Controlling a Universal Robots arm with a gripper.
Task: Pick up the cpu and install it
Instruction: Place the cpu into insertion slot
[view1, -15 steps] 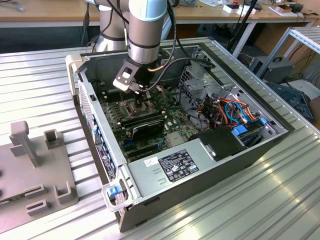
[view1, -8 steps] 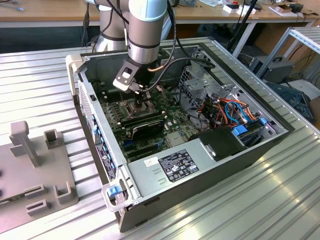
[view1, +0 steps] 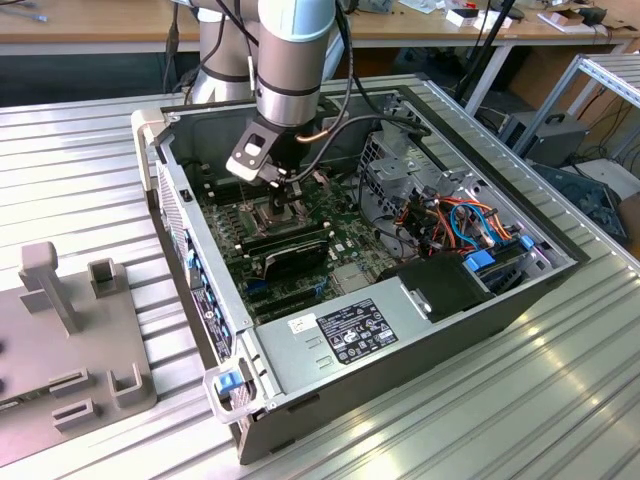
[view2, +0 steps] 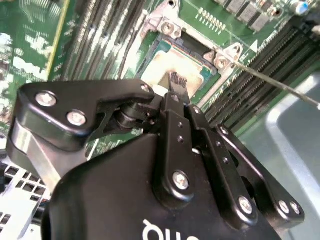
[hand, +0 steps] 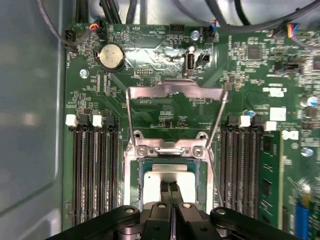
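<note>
One cpu (hand: 151, 181) in one socket (hand: 170, 149); one closed claw (hand: 169, 186) above.

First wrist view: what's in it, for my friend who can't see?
The gripper, black fingers shut together, hangs over the silver cpu lying in its socket on a green motherboard. The socket's plate is flipped open, and black memory slots run along both sides.

The ribbed metal table (view1: 520, 400) bears an open computer case (view1: 350, 335) lying on its side; at the case's eight o'clock lies a grey fixture plate (view1: 70, 350) with upright blocks.
</note>
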